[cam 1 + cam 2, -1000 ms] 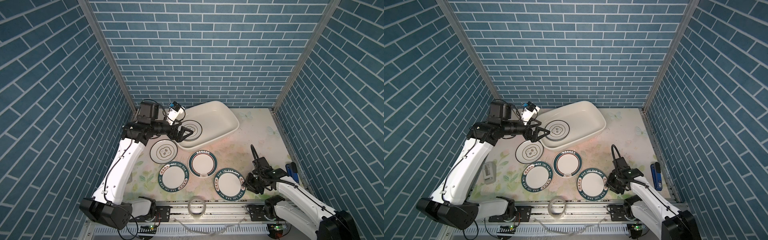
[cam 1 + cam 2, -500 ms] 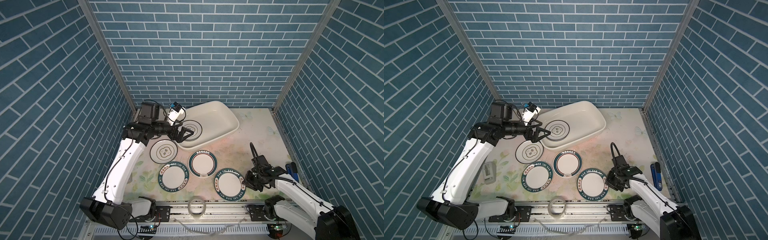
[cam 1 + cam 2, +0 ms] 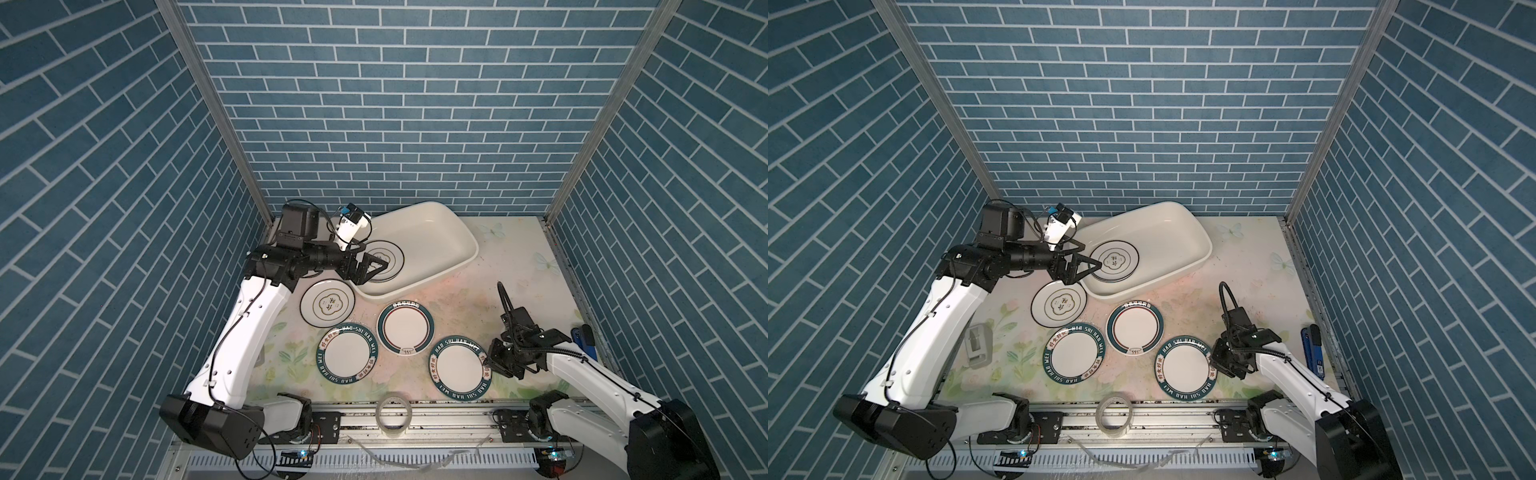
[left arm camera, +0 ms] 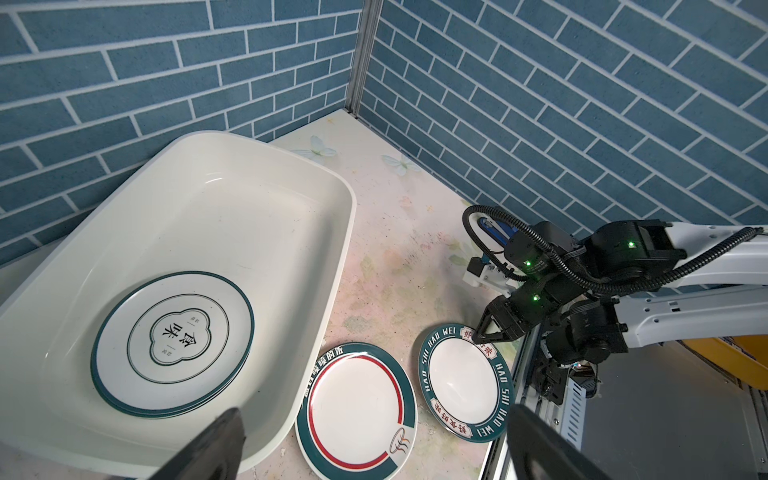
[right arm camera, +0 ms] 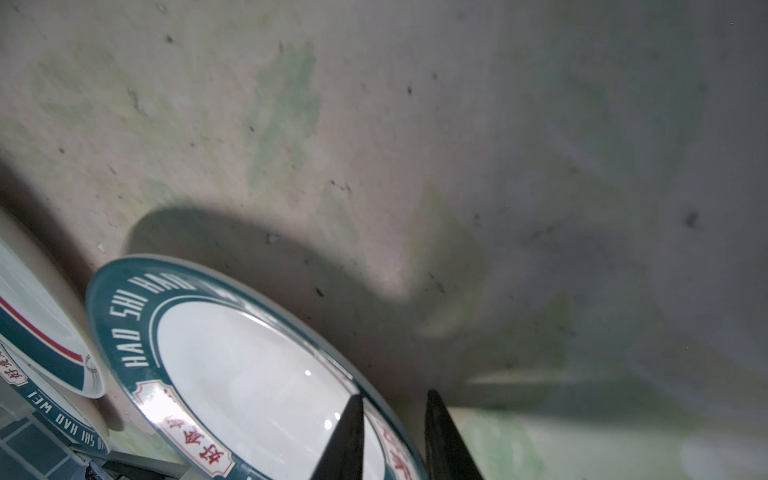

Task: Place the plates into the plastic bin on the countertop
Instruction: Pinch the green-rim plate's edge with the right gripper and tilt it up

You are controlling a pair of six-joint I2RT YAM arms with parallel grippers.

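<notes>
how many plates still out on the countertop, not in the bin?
4: flower-emblem plate by the left end of the bin; red-ring plate just in front of it; left lettered plate and right lettered plate near the front rail. None looks hidden.

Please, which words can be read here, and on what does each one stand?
"HAO SHI HAO WEI": green rims of the front right plate and front left plate.
"食味": emblem of the top plate in the bin.
Red characters on those rims, lettering on the red-ring plate, small emblem text: too small to read.
</notes>
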